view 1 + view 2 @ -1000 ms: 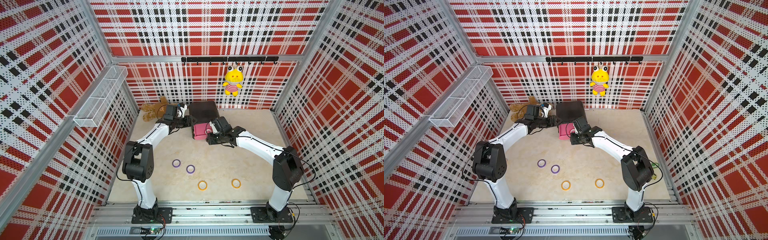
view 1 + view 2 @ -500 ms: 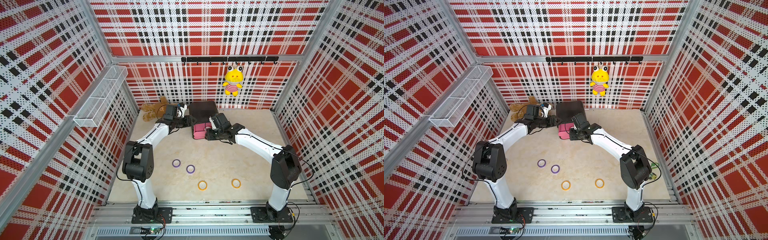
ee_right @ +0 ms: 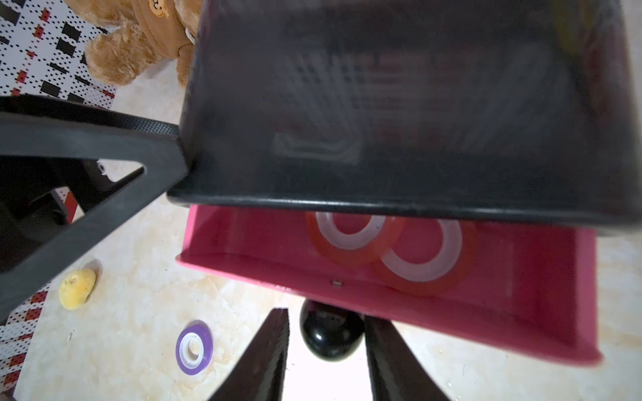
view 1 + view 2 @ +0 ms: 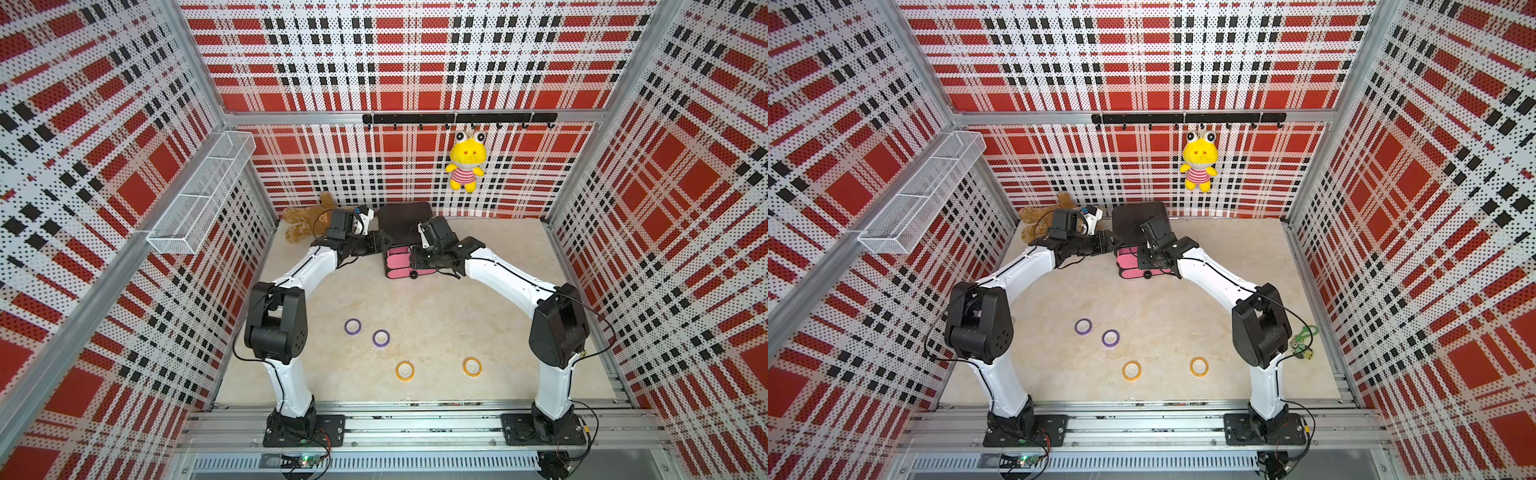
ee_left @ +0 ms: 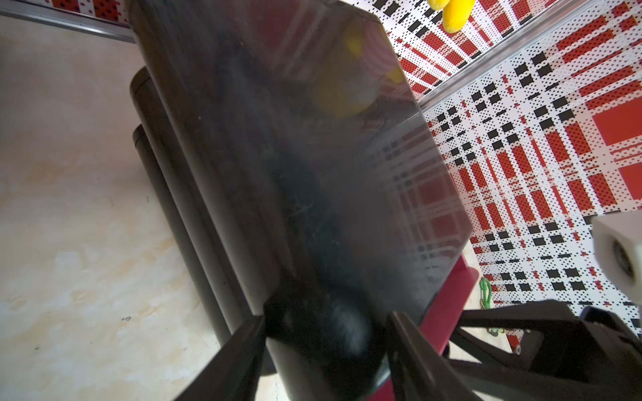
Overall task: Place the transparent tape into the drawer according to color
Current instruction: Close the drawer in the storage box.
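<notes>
The drawer chest (image 4: 399,222) is black with pink fronts and stands at the back middle. My left gripper (image 5: 326,316) is open around its rounded front left corner. My right gripper (image 3: 326,316) is shut on the black knob (image 3: 330,335) of the top drawer (image 3: 243,267). That drawer is partly out and holds two red tape rings (image 3: 351,236) (image 3: 425,257). Two purple tape rings (image 4: 352,326) (image 4: 380,338) and two orange ones (image 4: 404,370) (image 4: 472,366) lie flat on the floor in front, away from both grippers.
A brown teddy bear (image 4: 301,220) lies left of the chest, behind my left wrist. A yellow plush (image 4: 466,164) hangs from the hook rail (image 4: 457,118). A wire basket (image 4: 203,195) is fixed to the left wall. A small green item (image 4: 1304,336) lies by the right arm.
My right gripper has moved toward the chest with the knob, and the top drawer has slid further in. The left arm has stayed at the chest's corner.
</notes>
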`<state>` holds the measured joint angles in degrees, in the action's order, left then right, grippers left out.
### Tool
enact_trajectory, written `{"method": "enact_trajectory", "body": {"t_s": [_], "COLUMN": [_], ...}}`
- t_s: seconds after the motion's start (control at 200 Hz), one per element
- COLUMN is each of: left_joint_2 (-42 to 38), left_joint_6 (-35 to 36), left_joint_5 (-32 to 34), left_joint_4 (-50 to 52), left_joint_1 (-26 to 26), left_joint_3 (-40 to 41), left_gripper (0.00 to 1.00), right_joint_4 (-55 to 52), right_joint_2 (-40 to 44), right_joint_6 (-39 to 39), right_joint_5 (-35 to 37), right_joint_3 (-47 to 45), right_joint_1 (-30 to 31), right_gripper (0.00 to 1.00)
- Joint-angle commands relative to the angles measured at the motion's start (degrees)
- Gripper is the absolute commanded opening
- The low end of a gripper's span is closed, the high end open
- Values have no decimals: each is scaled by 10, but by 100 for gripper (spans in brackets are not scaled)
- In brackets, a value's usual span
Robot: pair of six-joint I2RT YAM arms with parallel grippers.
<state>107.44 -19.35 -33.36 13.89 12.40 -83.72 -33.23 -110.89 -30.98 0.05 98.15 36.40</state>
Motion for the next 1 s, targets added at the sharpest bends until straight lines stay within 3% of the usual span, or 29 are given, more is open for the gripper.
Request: {"method": "enact_trajectory", "body": {"t_s": [0.0, 0.221, 0.997], "left_joint_2": [22, 22, 24], "left_joint_6": [11, 12, 14], "left_joint_5": [-6, -8, -17], "left_joint_4": [20, 20, 20], "left_joint_1": [3, 2, 3], "left_joint_3": [1, 1, 3], "left_gripper": [61, 61, 60], "right_joint_4": [9, -5, 40], "right_joint_2": [-15, -37, -50], "right_joint_6": [4, 15, 22], "right_joint_5": [4, 14, 37], "right_joint_3": [27, 57, 23], "right_joint_1": [1, 1, 0], "right_gripper": [43, 44, 47]}}
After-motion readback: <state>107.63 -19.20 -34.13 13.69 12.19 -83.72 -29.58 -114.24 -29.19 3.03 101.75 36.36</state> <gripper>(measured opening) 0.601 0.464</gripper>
